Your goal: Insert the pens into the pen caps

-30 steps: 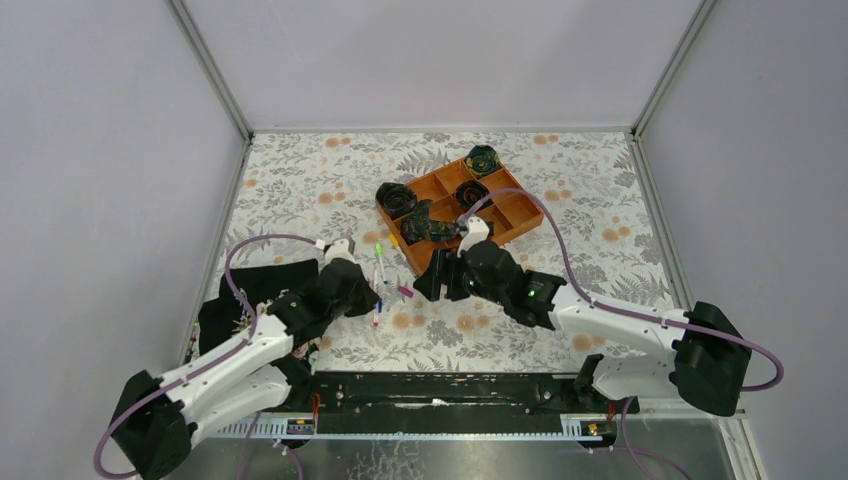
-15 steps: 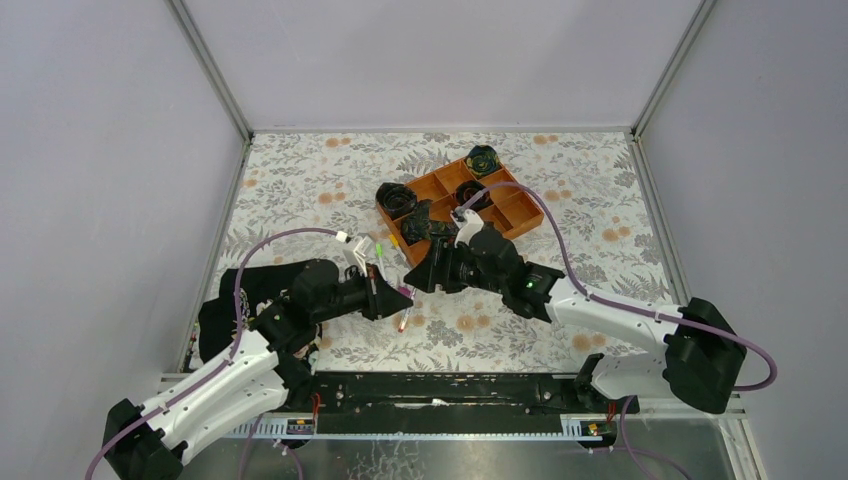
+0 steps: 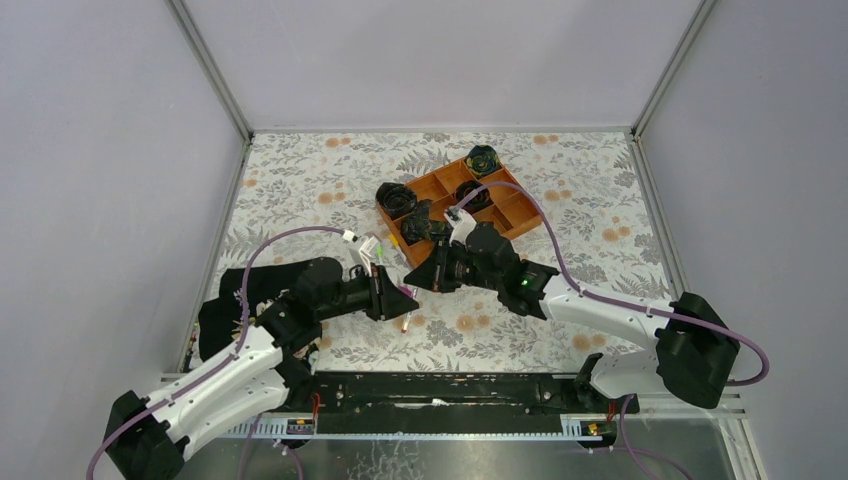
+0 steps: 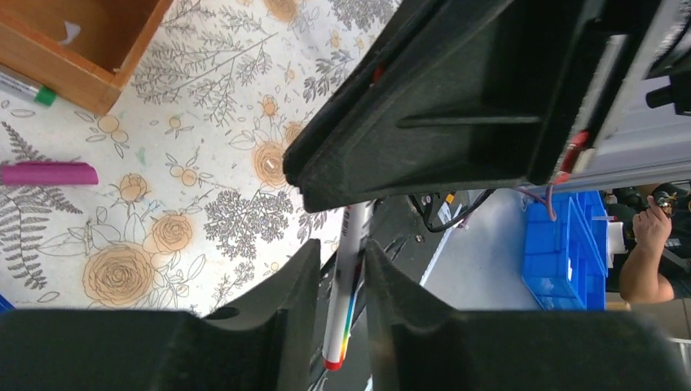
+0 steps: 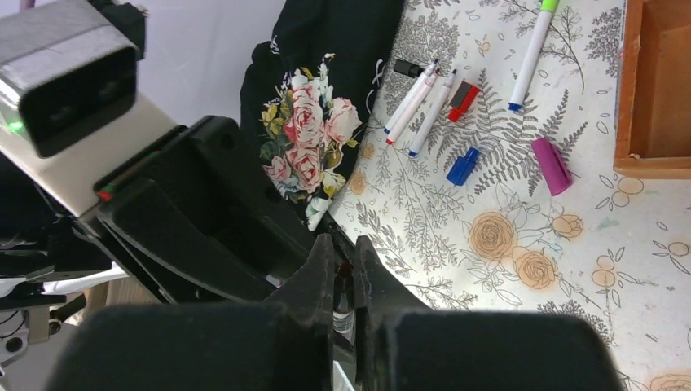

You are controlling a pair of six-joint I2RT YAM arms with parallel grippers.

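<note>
Centrally, the right gripper [image 5: 343, 246] clamps a thin white-barrelled, red-tipped marker pen [image 4: 340, 324]; the left gripper [image 4: 342, 256] stands slightly parted around it.

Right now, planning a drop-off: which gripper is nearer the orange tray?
Right. The right gripper is beside the orange tray, at its near corner; the left gripper sits nearer the bases.

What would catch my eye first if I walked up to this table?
The two black grippers meet tip to tip mid-table, left gripper and right gripper, with one white pen between them. Behind them sits an orange tray holding dark fabric rolls; loose pens and a magenta cap lie on the flowered cloth nearby.
</note>
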